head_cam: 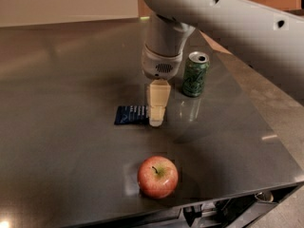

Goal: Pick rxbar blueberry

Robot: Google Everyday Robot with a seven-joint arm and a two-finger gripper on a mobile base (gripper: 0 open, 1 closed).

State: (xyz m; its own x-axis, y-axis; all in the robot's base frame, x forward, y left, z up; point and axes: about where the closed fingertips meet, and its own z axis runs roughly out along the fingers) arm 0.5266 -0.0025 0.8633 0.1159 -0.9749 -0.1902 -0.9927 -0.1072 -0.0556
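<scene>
The rxbar blueberry [130,114] is a flat dark navy wrapper with white lettering, lying on the dark table [61,127] near its middle. My gripper [156,120] hangs straight down from the grey arm, with its cream fingers [157,101] over the bar's right end and their tips at or just above it. The bar's right end is hidden behind the fingers.
A green soda can [195,74] stands upright just right of the gripper, behind it. A red apple [157,176] sits near the table's front edge. The table's right edge runs diagonally from the can toward the front corner.
</scene>
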